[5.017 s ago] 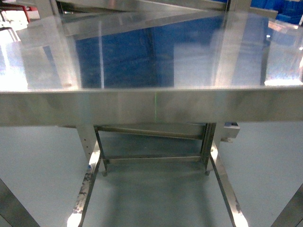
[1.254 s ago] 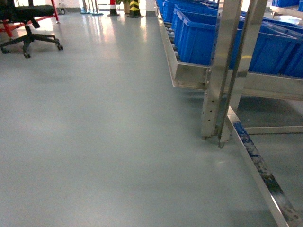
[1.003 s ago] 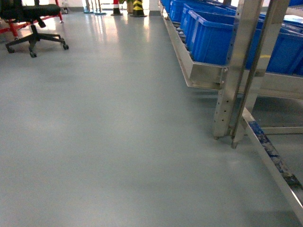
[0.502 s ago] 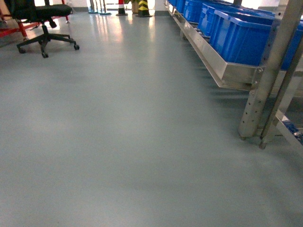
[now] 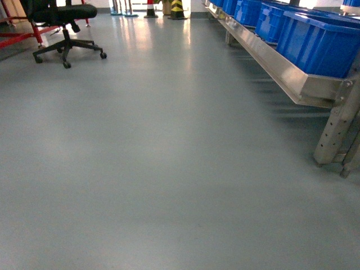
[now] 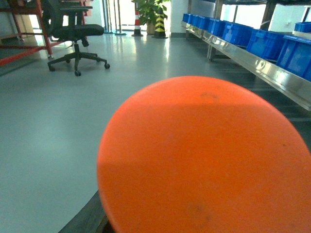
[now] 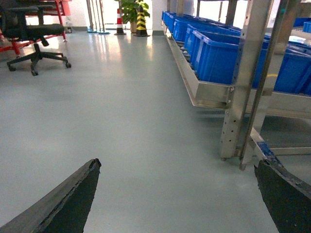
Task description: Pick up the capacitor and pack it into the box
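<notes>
A wide grey floor (image 5: 169, 169) gleams under daylight from the far end. A black office chair (image 5: 64, 22) stands at the left by a red frame (image 5: 22, 36). Blue bins (image 5: 315, 34) line a steel rack (image 5: 281, 67) along the right.

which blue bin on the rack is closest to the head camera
The big blue plastic bin at the right end of the steel rack; the other bins recede toward the far wall.
</notes>
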Robot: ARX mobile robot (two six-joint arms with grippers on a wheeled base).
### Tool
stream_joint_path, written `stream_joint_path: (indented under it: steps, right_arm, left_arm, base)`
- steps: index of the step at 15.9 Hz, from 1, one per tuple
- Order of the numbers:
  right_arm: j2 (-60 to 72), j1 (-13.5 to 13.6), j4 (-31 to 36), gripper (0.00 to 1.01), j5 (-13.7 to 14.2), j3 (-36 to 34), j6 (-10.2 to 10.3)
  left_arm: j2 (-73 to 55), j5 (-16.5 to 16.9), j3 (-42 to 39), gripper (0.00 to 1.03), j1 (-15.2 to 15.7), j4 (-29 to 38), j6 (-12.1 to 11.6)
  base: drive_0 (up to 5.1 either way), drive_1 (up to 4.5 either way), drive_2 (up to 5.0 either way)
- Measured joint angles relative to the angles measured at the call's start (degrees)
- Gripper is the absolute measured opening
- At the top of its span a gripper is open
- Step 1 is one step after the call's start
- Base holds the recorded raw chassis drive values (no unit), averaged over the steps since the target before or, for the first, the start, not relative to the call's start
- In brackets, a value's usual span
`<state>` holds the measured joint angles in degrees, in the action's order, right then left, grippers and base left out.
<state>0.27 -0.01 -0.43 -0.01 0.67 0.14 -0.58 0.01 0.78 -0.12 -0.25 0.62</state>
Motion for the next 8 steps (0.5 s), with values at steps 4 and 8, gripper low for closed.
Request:
stream_joint_path:
  steps: [4,8]
  right_arm:
    - [0.0,0.0,0.1,0.98,0.0,0.0,0.0]
    - [0.0,0.0,0.2,0.98,0.0,0.0,0.0]
  left_arm:
    - [0.0,0.0,0.0,0.44,0.0,0.0,0.0]
    - [0.0,0.0,0.0,0.44,0.0,0.0,0.0]
  base:
    - [-5.0,2.41,2.4]
    - [-5.0,2.43,2.4]
